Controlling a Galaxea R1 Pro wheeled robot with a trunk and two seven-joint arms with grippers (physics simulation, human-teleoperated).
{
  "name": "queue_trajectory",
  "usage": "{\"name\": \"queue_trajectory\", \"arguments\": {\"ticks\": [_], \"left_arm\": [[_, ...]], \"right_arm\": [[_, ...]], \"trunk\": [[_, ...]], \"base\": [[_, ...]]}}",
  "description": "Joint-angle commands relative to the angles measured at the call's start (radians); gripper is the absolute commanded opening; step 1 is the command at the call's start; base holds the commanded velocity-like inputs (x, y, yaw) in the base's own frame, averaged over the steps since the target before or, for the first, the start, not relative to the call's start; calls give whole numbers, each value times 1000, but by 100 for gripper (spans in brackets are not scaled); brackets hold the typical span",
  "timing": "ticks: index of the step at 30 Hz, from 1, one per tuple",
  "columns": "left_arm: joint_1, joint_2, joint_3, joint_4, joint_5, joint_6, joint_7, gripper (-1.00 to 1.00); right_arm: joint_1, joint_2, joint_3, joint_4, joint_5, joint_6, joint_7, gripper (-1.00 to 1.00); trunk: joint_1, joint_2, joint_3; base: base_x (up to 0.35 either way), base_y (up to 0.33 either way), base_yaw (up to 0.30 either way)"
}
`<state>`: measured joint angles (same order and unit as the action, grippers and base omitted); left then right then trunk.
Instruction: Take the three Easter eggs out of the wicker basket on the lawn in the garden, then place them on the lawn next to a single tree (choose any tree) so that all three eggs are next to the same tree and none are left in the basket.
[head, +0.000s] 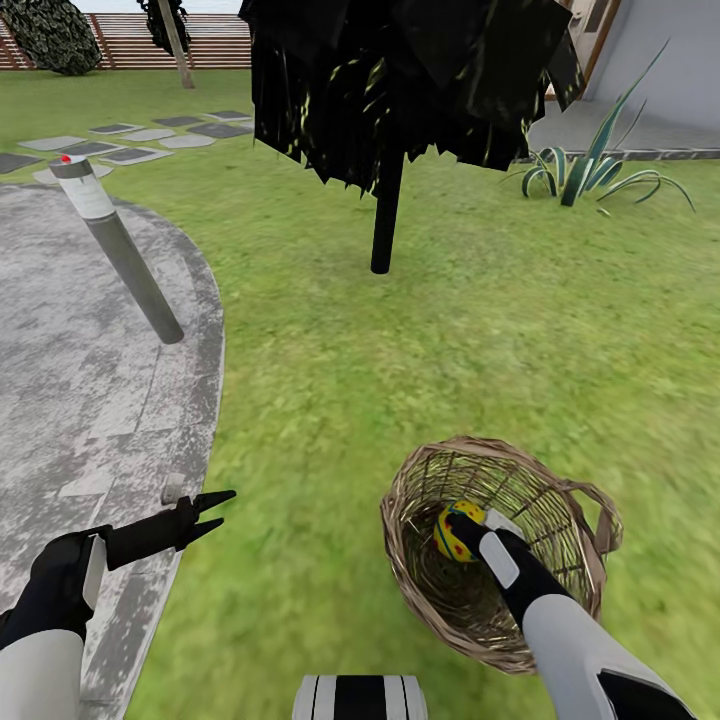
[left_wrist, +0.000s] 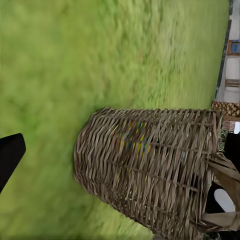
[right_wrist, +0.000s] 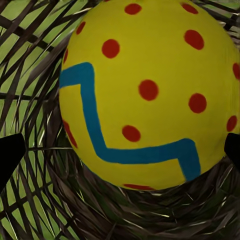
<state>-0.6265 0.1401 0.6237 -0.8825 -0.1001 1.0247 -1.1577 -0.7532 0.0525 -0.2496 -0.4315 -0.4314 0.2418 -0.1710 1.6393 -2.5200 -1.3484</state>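
The right pincer (head: 470, 527) reaches down into the wicker basket (head: 590, 500), which stands on the lawn (head: 330, 400) close in front of the robot. Its fingers are spread either side of a yellow egg (right_wrist: 145, 90), not visibly touching it; a grasp appears imminent. No other eggs are discernible. The left pincer (head: 215, 512) hovers over the lawn's edge, wide open and empty, likely kept clear. Beyond stands a black-leaved tree (head: 385, 215).
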Motion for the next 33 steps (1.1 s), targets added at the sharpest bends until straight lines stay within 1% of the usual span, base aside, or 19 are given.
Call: {"name": "queue_trajectory", "arguments": {"ticks": [1, 7, 12, 27, 33], "left_arm": [[-1, -1, 3, 0, -10, 8, -10, 100], [-1, 0, 4, -1, -10, 8, -10, 100], [-1, 0, 4, -1, -10, 8, -10, 100], [-1, -1, 3, -1, -10, 8, -10, 100], [-1, 0, 3, -1, -10, 8, -10, 100]], "right_arm": [[0, 0, -2, -3, -10, 4, -6, 100], [0, 0, -4, -3, -10, 4, -7, 100], [-1, -1, -5, -3, -10, 3, -8, 100], [-1, -1, -5, -3, -10, 2, -8, 100], [-1, 0, -4, -2, -10, -51, -10, 100]], "trunk": [[0, 0, -1], [0, 0, -1], [2, -1, -20], [2, -1, -20], [2, -1, -20]], "base": [[0, 0, 0], [0, 0, 0], [0, 0, 0], [0, 0, 0], [0, 0, 0]]}}
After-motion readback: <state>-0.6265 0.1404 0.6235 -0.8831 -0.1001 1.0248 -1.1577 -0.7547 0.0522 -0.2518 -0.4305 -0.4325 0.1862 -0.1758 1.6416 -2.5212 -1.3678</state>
